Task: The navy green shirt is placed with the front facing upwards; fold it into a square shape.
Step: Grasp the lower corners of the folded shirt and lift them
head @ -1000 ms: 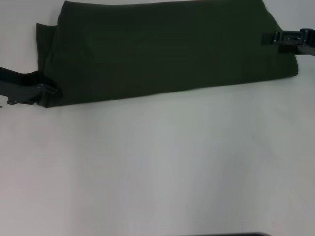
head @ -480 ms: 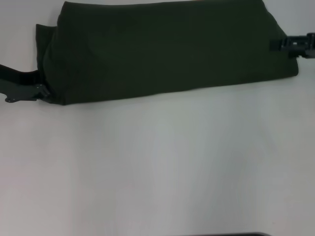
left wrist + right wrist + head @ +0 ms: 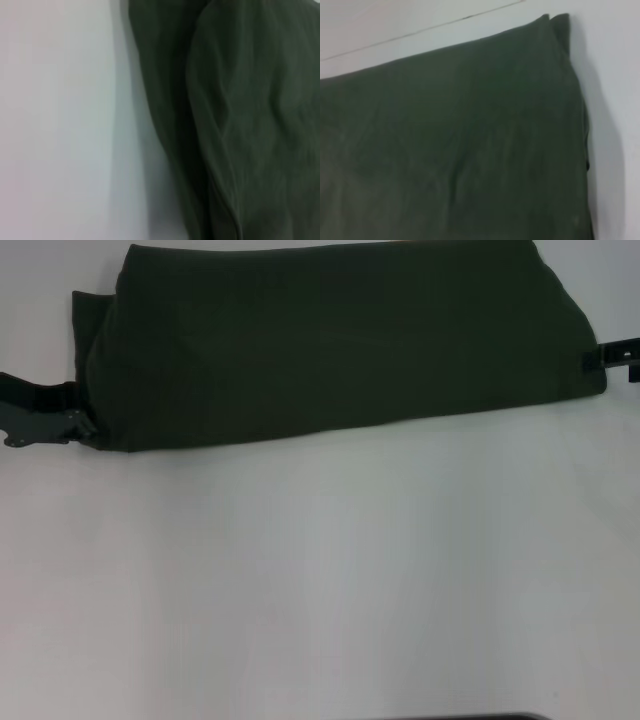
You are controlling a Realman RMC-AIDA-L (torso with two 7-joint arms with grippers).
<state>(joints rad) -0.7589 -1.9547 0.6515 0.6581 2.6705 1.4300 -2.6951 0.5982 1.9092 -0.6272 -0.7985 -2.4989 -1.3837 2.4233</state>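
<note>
While the head view looks down on the white table (image 3: 320,580), the navy green shirt (image 3: 330,345) lies across the far part of it as a long folded band, plain side up, with no letters showing. At its left end the left gripper (image 3: 80,425) sits low against the near corner of the cloth; whether its jaws are open or closed on the fabric cannot be told. At the right end only a small black part of the right gripper (image 3: 600,358) shows at the picture's edge, just beside the shirt's right border, and its jaws cannot be judged either. From the left wrist view, the shirt (image 3: 240,120) fills one side in soft layered folds, one layer lying over another, next to bare table (image 3: 55,125). From the right wrist view, the shirt (image 3: 455,150) covers most of the picture, its folded corner (image 3: 557,22) lying flat on the table (image 3: 610,75).
</note>
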